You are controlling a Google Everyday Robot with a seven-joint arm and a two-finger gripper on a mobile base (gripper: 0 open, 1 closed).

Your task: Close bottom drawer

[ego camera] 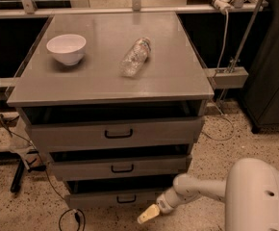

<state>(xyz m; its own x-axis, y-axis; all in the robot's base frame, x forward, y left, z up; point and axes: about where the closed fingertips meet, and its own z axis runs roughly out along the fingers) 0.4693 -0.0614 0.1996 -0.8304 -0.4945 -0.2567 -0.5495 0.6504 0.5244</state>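
Speckled floor (216, 153) surrounds a grey metal cabinet (197, 129) whose flat top serves as the counter (173, 76). On the counter's left part sits a white bowl (66, 48), upright. A clear plastic bottle (135, 57) lies on its side near the counter's middle, well apart from the bowl.

Three drawers stack down the cabinet's front, each pulled out somewhat, with a dark gap showing above it. The top drawer (72, 136) has the tallest front and the widest black handle. The middle drawer (82, 170) sits under it. The bottom drawer (94, 199) is the lowest in the cabinet, close to the floor, partly out, with a small black handle at the centre of its low front.

The robot's pale arm (202, 189) reaches in from the cabinet's lower right. Its end effector (148, 214), with a yellowish tip, is low by the floor, just in front of the right part of the bottom drawer's front. Whether it touches that front I cannot tell, but it is wide open.

Black cables (67, 218) trail on the floor at the cabinet's lower left.
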